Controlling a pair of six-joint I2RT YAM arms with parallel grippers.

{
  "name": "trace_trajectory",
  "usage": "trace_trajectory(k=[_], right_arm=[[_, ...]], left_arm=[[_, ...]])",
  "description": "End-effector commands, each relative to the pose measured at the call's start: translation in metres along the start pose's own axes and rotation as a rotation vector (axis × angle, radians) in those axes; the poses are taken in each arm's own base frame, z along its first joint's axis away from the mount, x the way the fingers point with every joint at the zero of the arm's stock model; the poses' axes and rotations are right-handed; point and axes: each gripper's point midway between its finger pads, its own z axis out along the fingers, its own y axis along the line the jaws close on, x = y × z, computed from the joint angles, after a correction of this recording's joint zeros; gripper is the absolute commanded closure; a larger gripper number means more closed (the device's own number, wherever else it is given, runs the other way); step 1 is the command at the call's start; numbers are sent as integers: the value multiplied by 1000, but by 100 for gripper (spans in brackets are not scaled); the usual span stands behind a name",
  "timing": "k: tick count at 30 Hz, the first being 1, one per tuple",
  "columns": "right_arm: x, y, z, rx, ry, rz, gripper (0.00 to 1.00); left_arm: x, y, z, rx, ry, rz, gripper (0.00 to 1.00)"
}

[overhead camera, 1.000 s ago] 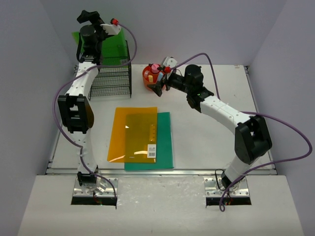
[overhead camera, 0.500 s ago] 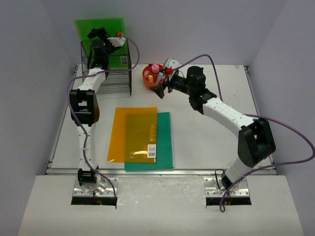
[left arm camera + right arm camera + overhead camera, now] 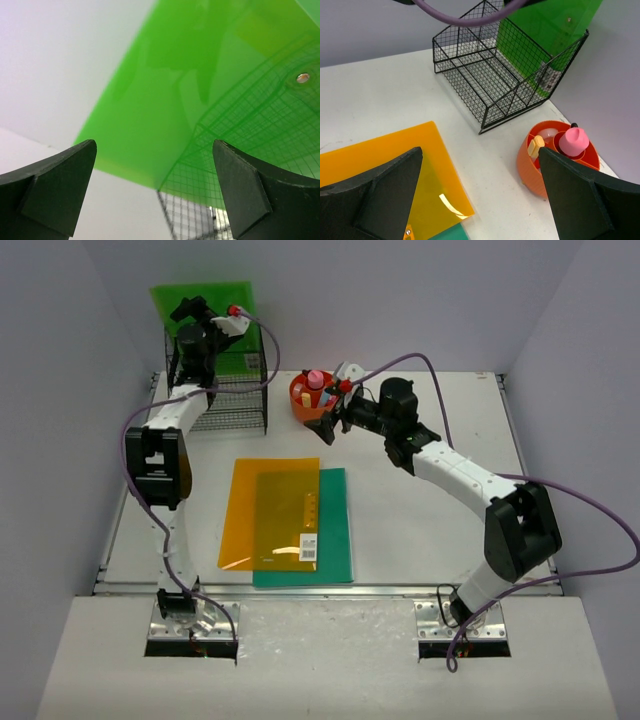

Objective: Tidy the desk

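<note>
desk (image 3: 430, 530): white, flat, rectangular, level
front edge: metal rail (image 3: 330, 589)
sides: pale grey walls (image 3: 420, 300)

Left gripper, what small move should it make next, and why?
Probably lift the left gripper up and back from the wire rack. Its jaws stand open with nothing between them, and the green folder already stands in the rack, while the orange folder lies flat on the desk.
</note>
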Motion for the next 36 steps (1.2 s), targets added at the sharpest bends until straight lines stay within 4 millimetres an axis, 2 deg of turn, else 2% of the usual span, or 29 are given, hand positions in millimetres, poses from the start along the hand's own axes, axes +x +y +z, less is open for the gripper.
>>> trace_trajectory(k=[1,3,7,9,11,14,18,21,24,26,29,32,36], right_arm=[[-23,1,-6,1,-50,19,1],[-19,3,-7,0,-34,58,1],[0,14,-10,-16,34,200,1],[16,21,-14,-16,88,283,1],[35,26,-19,-2,150,373,1],[64,36,-28,14,236,524,1],[103,52,-40,18,336,722,1],[131,65,-47,18,401,865,3],[156,75,-46,16,441,998,4],[167,79,-41,-1,451,1060,6],[174,84,-34,-35,454,1161,7],[180,87,-25,-65,442,1219,9],[202,93,-22,-59,474,1295,11]], left_arm=[[-71,94,-45,-137,-185,-90,0],[-86,101,-65,-107,-220,-143,0],[-118,116,-123,7,-267,-286,0],[-118,99,-140,113,-244,-340,1],[-118,78,-173,248,-199,-439,3],[-112,37,-227,470,-126,-551,5],[-92,-35,-298,758,-2,-648,10],[-79,-73,-340,877,26,-669,12],[-57,-101,-365,936,111,-671,13],[-39,-120,-378,980,198,-671,16],[-23,-143,-395,1075,294,-687,22],[-11,-162,-404,1136,383,-726,25],[16,-188,-417,1186,525,-738,30]])
